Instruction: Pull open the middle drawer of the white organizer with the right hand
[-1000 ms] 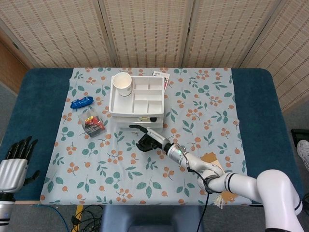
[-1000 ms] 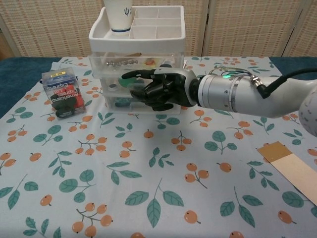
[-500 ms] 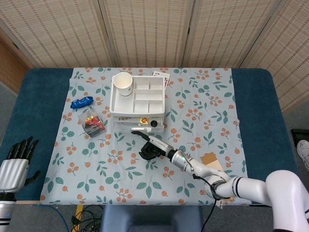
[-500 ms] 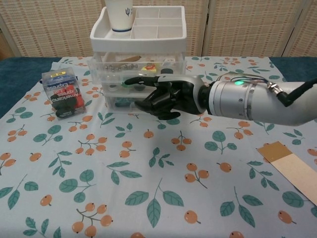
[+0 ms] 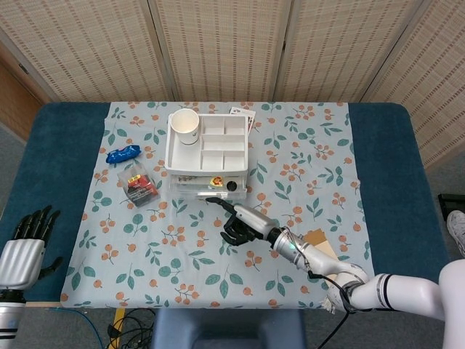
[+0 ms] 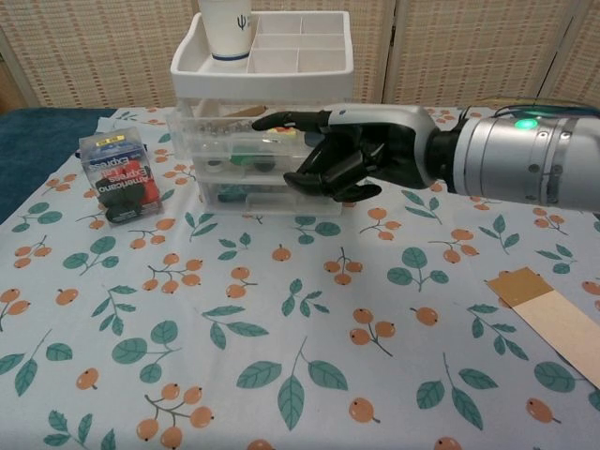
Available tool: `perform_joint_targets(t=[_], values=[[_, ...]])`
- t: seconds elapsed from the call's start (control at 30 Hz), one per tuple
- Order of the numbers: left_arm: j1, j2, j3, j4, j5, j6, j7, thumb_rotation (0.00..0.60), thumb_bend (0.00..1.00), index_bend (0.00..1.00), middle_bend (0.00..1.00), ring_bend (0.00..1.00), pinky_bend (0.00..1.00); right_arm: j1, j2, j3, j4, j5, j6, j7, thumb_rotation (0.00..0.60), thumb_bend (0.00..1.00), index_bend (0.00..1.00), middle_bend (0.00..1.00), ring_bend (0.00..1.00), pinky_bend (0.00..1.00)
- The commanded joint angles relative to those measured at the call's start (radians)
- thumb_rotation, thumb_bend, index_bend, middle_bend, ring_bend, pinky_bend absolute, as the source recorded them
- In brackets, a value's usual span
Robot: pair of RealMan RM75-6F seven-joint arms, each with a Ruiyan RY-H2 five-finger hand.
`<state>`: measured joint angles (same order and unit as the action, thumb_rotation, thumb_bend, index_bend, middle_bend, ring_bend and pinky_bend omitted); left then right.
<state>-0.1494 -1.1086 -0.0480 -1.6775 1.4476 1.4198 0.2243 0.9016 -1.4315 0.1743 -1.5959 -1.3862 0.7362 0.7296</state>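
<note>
The white organizer (image 5: 207,145) (image 6: 262,66) stands at the back middle of the floral cloth, with a top tray and clear drawers below. A clear drawer (image 5: 212,183) (image 6: 234,127) just under the tray sticks out forward, with small items showing inside. My right hand (image 5: 241,222) (image 6: 352,159) hovers in front of the organizer, a fingertip at the open drawer's front edge in the head view. One finger points left and the others are curled, holding nothing. My left hand (image 5: 25,243) hovers above the table's near left edge with fingers apart and empty.
A paper cup (image 5: 185,125) (image 6: 225,23) stands in the tray's left corner. A black-and-red packet (image 5: 138,187) (image 6: 117,178) and a blue packet (image 5: 123,153) lie left of the organizer. A brown card (image 5: 317,240) (image 6: 548,319) lies to the right, near the front.
The drawer slid out from under the tray. My right hand then let go and drew back toward me, away from the organizer. The left hand stayed put.
</note>
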Motion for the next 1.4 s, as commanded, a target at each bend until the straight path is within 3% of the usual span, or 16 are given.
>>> perform_joint_targets(t=[0.03, 0.33, 0.6, 0.77, 1.4], values=[[0.000, -0.002, 0.000, 0.001, 0.003, 0.002, -0.001, 0.600, 0.22, 0.03, 0.00, 0.00, 0.08, -0.012, 0.049, 0.030, -0.050, 0.112, 0.019, -0.158, 0.600, 0.53, 0.00, 0.87, 0.89, 0.97], [0.005, 0.002, 0.003, -0.003, -0.001, 0.005, 0.002, 0.600, 0.22, 0.03, 0.00, 0.00, 0.08, 0.020, 0.055, 0.045, -0.039, 0.265, -0.057, -0.299, 0.600, 0.53, 0.00, 0.87, 0.89, 0.97], [0.001, -0.002, 0.002, -0.004, -0.002, 0.001, 0.007, 0.600, 0.22, 0.03, 0.00, 0.00, 0.08, 0.031, 0.072, 0.048, -0.054, 0.320, -0.092, -0.362, 0.600, 0.53, 0.05, 0.88, 0.89, 0.97], [-0.003, -0.005, 0.001, -0.004, -0.003, -0.005, 0.010, 0.600, 0.22, 0.03, 0.00, 0.00, 0.08, 0.018, 0.091, 0.048, -0.088, 0.313, -0.089, -0.374, 0.600, 0.53, 0.11, 0.88, 0.89, 0.97], [-0.014, -0.012, 0.001, -0.003, -0.004, -0.017, 0.019, 0.600, 0.22, 0.03, 0.00, 0.00, 0.08, -0.047, 0.170, 0.026, -0.230, 0.173, -0.109, -0.324, 0.600, 0.53, 0.12, 0.88, 0.89, 0.97]])
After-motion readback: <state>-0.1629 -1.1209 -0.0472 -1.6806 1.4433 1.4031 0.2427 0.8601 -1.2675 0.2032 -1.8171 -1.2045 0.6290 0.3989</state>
